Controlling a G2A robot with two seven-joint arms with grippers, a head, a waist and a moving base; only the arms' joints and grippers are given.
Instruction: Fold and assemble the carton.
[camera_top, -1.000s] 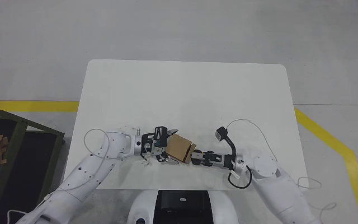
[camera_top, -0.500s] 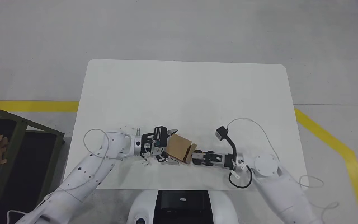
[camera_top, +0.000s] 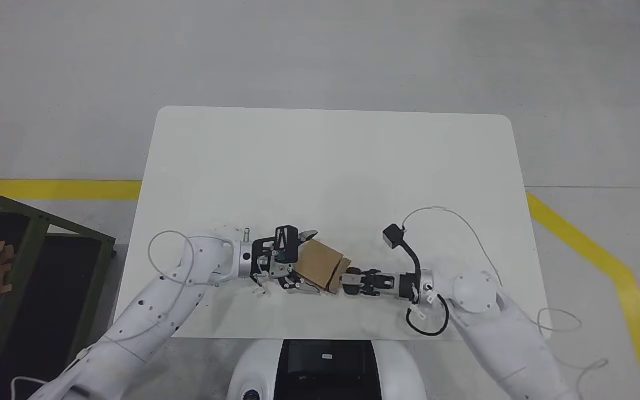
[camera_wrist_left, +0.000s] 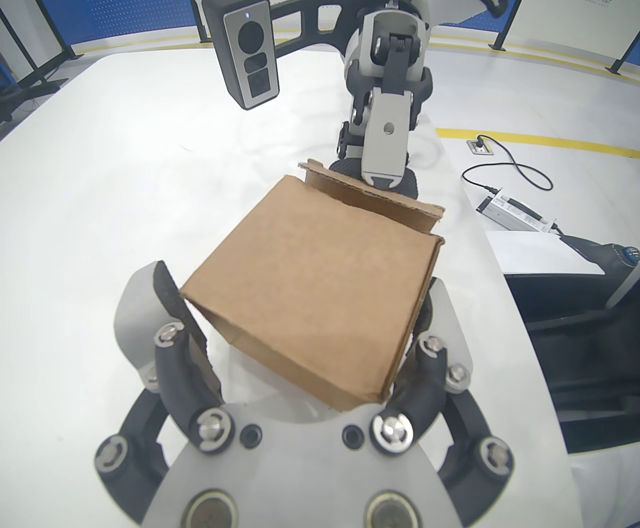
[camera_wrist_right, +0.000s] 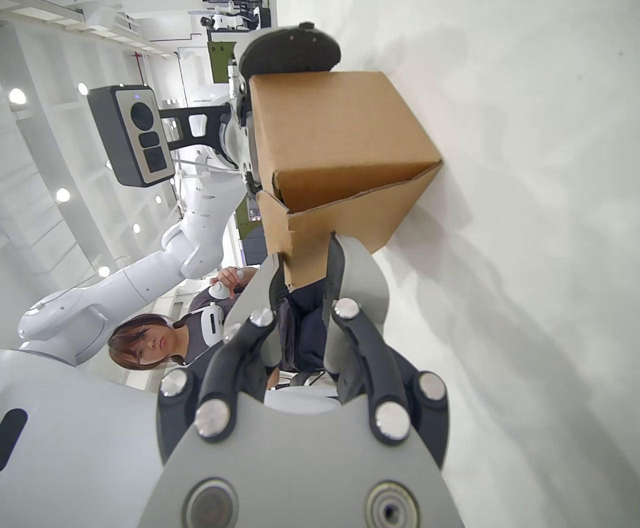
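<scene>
A small brown carton (camera_top: 322, 263) is held above the white table (camera_top: 330, 170) near its front edge. My left gripper (camera_wrist_left: 300, 300) is open around the carton (camera_wrist_left: 320, 270), one finger on each side of its closed end. The carton's other end is open, with a flap (camera_wrist_left: 370, 200) standing up. My right gripper (camera_wrist_right: 305, 260) is shut on that flap at the open end of the carton (camera_wrist_right: 340, 125). In the top view the left gripper (camera_top: 296, 262) and the right gripper (camera_top: 347, 280) meet the carton from opposite sides.
The carton is close to the table's front edge, with wide bare tabletop behind it. A thin cable (camera_top: 450, 222) loops over the right arm. A dark cart (camera_top: 40, 270) stands on the floor left of the table.
The right gripper has turned slightly in place. The carton and the left arm have stayed where they were.
</scene>
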